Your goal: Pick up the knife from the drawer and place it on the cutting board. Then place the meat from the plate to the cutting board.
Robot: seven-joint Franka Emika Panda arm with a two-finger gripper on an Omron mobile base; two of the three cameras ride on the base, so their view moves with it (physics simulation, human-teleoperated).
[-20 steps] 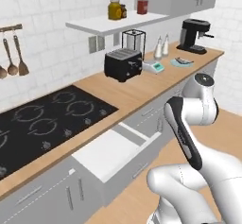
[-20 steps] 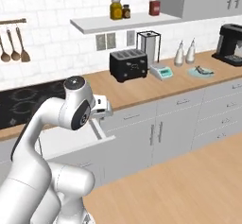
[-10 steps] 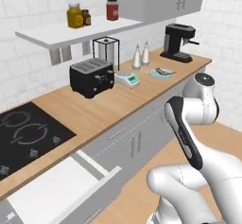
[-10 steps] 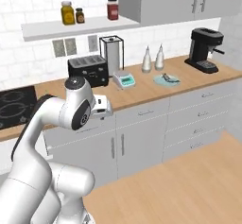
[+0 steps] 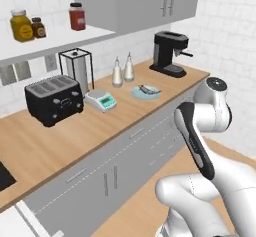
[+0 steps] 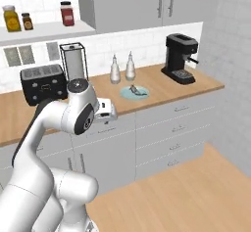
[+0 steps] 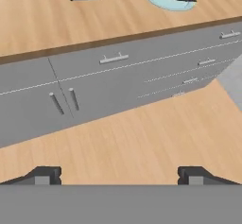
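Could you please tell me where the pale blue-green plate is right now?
The plate sits on the wooden counter, just in front of the two bottles, between the small white scale and the black coffee machine.

Glossy white rounded arm links, dark grey joint bands, round grey joint caps

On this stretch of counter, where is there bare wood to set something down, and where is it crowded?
Bare wood runs along the front edge of the counter, in front of the toaster and scale. A smaller free patch lies between the plate and the coffee machine. It is crowded at the back: toaster, paper towel roll, scale, two bottles.
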